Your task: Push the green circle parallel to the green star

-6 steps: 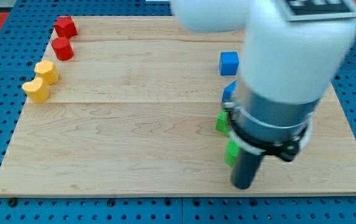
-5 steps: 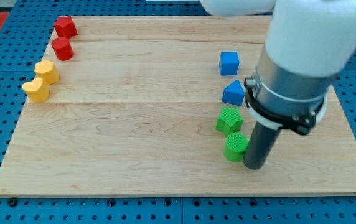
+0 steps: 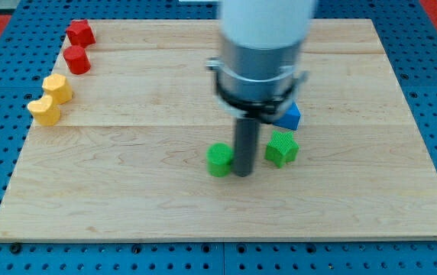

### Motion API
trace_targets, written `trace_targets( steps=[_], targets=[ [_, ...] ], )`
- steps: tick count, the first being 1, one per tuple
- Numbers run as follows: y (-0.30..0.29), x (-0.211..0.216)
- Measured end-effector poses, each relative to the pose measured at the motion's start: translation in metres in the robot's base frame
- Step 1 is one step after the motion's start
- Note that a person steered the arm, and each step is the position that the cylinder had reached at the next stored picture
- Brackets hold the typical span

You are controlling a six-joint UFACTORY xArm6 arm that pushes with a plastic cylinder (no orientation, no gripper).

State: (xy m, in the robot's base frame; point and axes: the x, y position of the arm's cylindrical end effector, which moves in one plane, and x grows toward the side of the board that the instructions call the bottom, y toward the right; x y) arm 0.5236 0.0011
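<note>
1. The table [image 3: 127, 191] is a pale wooden board, and most of it is bare; all the blocks sit toward its edges or just right of its middle.
2. My arm comes down from the top edge over the middle of the table and hides part of what lies behind it. There is no pincer on this rig, so nothing is spread or pinched; the arm ends in a dark rod.
3. My tip [image 3: 242, 174] rests on the table between the two green blocks, touching or nearly touching the green circle's right side.
4. The green star [image 3: 281, 148] lies just right of the rod, nearer the right edge.
5. The green circle [image 3: 219, 160] sits left of the rod, a little closer to the bottom edge than the star.
6. A blue block [image 3: 289, 117] shows just above the star, partly hidden.
7. By the top-left corner stand two red blocks [image 3: 79, 44] and, below them along the left edge, two yellow blocks [image 3: 50, 99].
8. I judge the alignment step nearly finished: next calls for a small nudge of the circle toward the top edge, from its bottom side.
</note>
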Motion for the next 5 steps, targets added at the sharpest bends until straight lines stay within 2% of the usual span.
trace_targets(
  steps=[1, 2, 4, 5],
  targets=[
    [-0.039, 0.001],
    [-0.033, 0.008],
    [-0.039, -0.069],
    [-0.053, -0.094]
  ],
)
